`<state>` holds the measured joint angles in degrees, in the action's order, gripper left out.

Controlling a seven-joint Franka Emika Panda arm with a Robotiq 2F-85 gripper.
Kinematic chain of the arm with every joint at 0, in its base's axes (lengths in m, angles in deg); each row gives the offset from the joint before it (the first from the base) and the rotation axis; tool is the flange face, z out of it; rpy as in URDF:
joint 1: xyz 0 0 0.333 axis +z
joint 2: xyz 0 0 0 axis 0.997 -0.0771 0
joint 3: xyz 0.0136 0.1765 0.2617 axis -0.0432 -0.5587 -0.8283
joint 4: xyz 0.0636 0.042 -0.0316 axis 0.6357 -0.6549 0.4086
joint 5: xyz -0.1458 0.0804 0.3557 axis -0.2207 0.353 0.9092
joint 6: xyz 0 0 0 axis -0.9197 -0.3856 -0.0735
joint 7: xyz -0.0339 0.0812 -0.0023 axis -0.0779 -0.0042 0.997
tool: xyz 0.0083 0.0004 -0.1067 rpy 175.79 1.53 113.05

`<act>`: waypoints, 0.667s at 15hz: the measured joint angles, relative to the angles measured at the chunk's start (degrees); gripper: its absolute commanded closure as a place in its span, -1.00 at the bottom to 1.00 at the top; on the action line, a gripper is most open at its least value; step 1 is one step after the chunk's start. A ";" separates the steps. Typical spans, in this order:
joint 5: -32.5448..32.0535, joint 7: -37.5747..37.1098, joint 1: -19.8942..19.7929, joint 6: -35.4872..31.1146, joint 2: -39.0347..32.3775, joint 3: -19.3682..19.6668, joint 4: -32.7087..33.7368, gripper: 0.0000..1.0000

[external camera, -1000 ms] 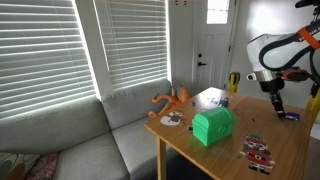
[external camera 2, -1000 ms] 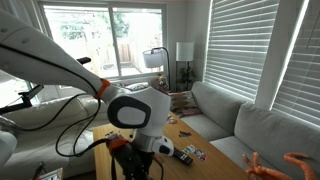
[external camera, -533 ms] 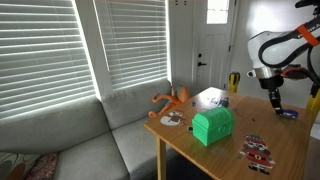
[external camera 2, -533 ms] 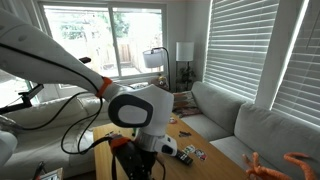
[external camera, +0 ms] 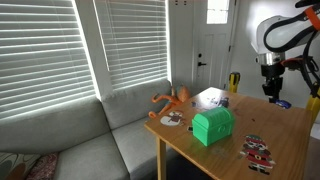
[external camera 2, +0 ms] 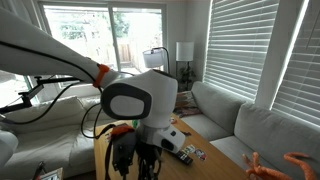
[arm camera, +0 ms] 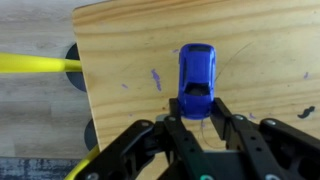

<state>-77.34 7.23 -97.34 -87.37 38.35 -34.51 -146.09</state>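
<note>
The end effector (arm camera: 202, 110) is closed on a blue toy car (arm camera: 197, 75). In the wrist view its two dark fingers (arm camera: 222, 112) press against the sides of the car's near end, and the rest of the body sticks out past the fingertips.

The car's long axis runs straight away from the end effector, in line with the fingers and leaning very slightly to one side. A darker window panel sits on the half closer to the fingers. I cannot tell which end is the nose.

The car is over the wooden table (arm camera: 130, 40), near a corner of it: one edge runs close beside the car and a second edge crosses just beyond its far end. A small purple mark (arm camera: 157, 79) on the wood lies just beside the car. Past the side edge, a yellow strip (arm camera: 35, 64) shows below the level of the table.

In an exterior view the end effector (external camera: 272, 94) hangs above the far end of the table (external camera: 285, 135). It is well apart from the green box (external camera: 213, 125) in the middle and the orange toy (external camera: 172, 100) at the edge by the sofa (external camera: 70, 140).
</note>
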 measured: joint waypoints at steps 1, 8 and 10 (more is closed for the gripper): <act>0.00 -2.56 0.01 -0.87 0.93 -0.11 -0.02 0.78; -0.34 -20.69 0.37 -14.87 3.71 -2.49 -2.53 0.28; -0.34 -22.10 0.44 -15.85 3.71 -2.67 -2.89 0.28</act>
<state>-77.68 -14.87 -96.90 -103.22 42.05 -37.18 -148.99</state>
